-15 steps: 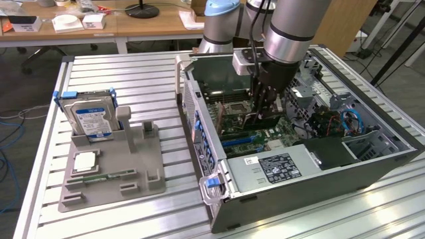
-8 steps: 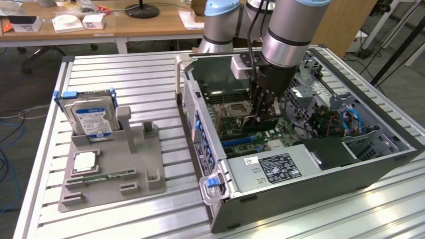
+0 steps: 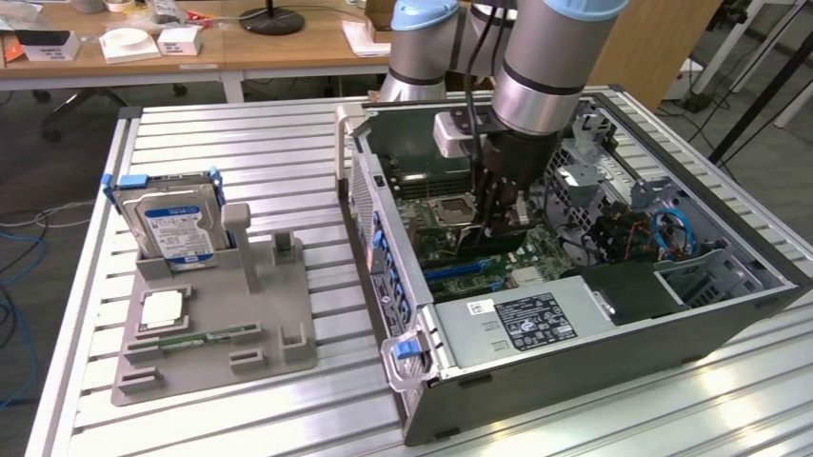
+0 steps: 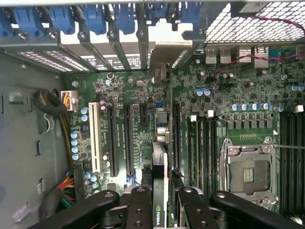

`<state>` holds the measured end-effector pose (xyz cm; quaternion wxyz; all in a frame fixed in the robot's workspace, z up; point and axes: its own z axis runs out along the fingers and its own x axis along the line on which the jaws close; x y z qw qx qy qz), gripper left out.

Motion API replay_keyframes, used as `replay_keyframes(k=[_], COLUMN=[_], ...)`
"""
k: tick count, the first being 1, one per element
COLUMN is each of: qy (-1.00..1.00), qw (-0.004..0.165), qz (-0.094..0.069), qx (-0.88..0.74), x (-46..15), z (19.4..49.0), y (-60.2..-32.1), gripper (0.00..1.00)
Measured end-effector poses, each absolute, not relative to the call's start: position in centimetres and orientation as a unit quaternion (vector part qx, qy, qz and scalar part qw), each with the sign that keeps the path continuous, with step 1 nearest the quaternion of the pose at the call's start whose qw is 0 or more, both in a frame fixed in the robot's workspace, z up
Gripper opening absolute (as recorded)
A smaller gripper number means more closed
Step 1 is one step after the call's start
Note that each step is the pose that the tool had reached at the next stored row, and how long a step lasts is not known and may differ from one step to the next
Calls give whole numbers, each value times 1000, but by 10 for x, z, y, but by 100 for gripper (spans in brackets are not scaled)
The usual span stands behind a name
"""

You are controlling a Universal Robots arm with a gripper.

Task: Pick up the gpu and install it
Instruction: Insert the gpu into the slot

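Wrist view puts us directly over the motherboard [image 4: 143, 124], and our hand [image 4: 159, 202] is opening around the gpu [image 4: 159, 157], which is edge-on between the two pairs of black fingers [image 4: 138, 210]. The card stands upright above the board, its metal bracket end [image 4: 162, 76] reaching toward the rear wall of the computer case [image 3: 381, 286], close to the long expansion slots [image 4: 127, 138]. We cannot tell whether its bottom edge is touching a slot or is just above one.

From the exterior view we see the arm [image 3: 546, 76] reaching down into the open case, with the hand [image 3: 502, 224] low over the board near the CPU socket [image 3: 454, 207].

What worries us is alignment. If the card's edge sits slightly beside the slot, pressing down could bend it or scrape the neighbouring components. The bracket could also catch on the rear frame and tilt the card. Our grip on the thin edge is loosening, so a sideways push might make the card pivot or slip.

On the surface [image 3: 254, 143] outside, the hard drive [image 3: 178, 224] stands in its grey holder [image 3: 216, 352].
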<state>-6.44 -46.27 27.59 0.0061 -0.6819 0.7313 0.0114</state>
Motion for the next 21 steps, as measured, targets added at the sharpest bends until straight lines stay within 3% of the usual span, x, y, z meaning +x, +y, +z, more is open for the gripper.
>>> replay_keyframes(k=[21], qy=[731], qw=[6], qz=[11], qx=[-682], x=[-70], z=[264], y=[-464], gripper=[26])
